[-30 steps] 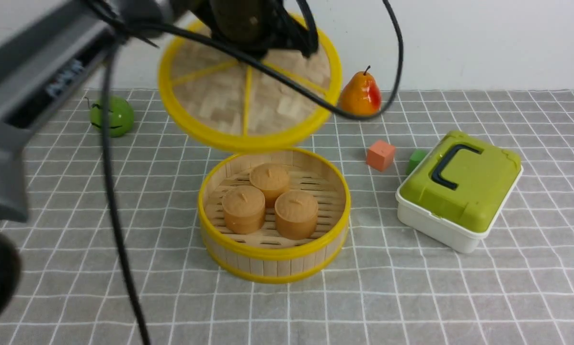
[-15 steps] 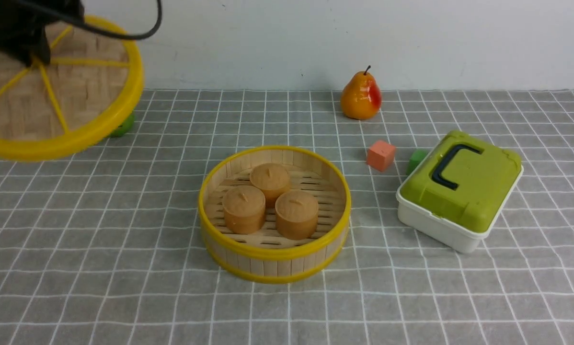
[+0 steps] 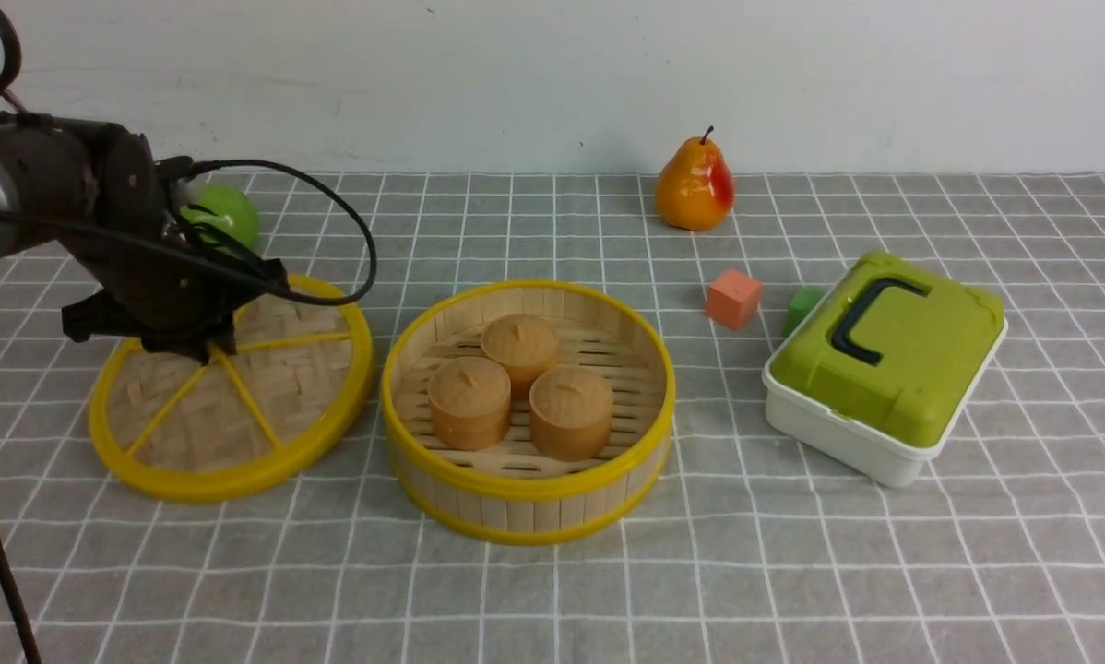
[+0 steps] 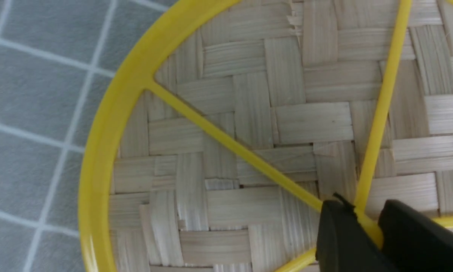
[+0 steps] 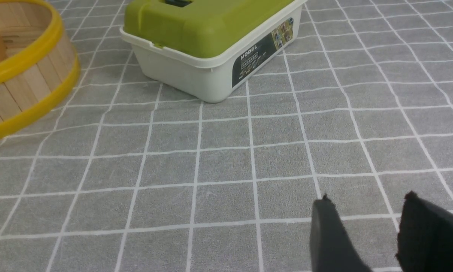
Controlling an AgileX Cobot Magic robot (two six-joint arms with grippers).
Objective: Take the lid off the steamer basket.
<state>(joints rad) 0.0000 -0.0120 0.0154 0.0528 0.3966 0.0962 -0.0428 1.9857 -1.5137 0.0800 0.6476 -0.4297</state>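
Your left fingers (image 4: 340,241) pinch the knob (image 4: 371,229) — the best hold — of the light, stiff yellow-rimmed woven-bamboo lid (image 3: 230,415), on the worktop (image 3: 792,572) at 9 o'clock of the round slatted steamer basket (image 3: 527,503); right fingers (image 5: 330,234) spread, empty.

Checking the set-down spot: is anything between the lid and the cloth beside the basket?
Nothing visible. The lid, gripped at its hub by the left gripper, is low beside the steamer basket; the green fruit sits behind it.

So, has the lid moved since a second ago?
Yes. The lid was held above the steamer basket; it has swung left and down, and is now low beside the basket's left side.
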